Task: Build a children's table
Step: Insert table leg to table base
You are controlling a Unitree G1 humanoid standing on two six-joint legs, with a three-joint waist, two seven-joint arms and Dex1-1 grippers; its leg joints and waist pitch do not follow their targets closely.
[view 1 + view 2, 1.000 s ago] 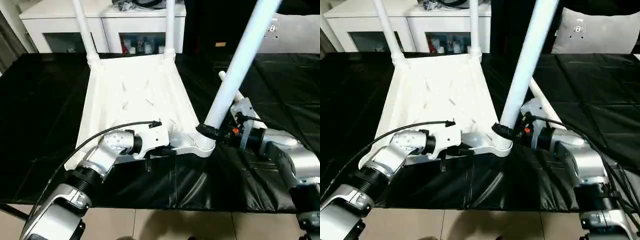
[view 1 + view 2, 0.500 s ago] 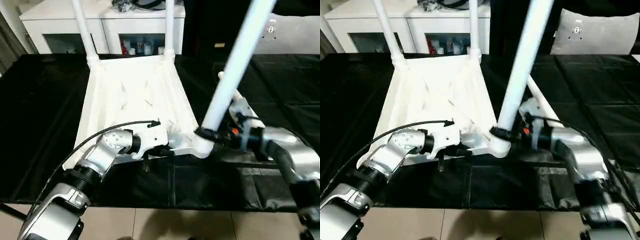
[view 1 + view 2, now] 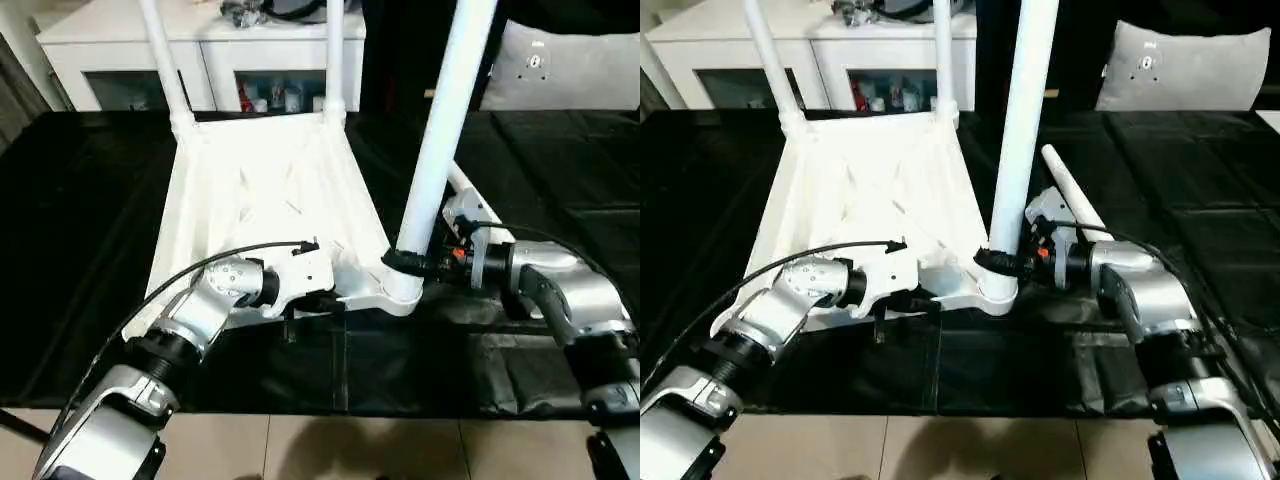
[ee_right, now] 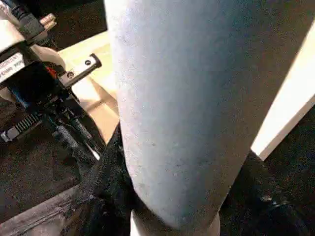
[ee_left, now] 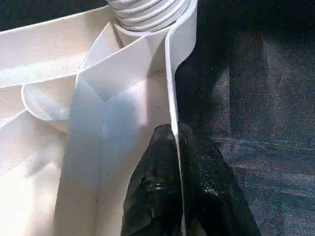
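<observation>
Top (image 3: 270, 200) lay upside down on black sheet (image 3: 80, 250), two far legs (image 3: 165, 60) standing. Left gripper (image 5: 176, 147) pinched near rim. Right gripper (image 3: 405, 264) clamped third leg (image 3: 440, 140) at near socket (image 3: 400, 292) — leg looked upright. Risk: cross-threading if leg tilted; top sliding if pinch slipped. Fourth leg (image 3: 1072, 192) lay loose beside.

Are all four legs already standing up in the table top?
No: three legs stand in corner sockets, while a fourth leg lies on the black cloth.

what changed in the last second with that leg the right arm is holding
The leg in the right gripper has swung from a lean toward the robot's right to nearly upright over the near corner socket; the gripper stays clamped low on it. The left gripper still pinches the tabletop rim. The two far legs and the loose leg on the cloth have not moved.
</observation>
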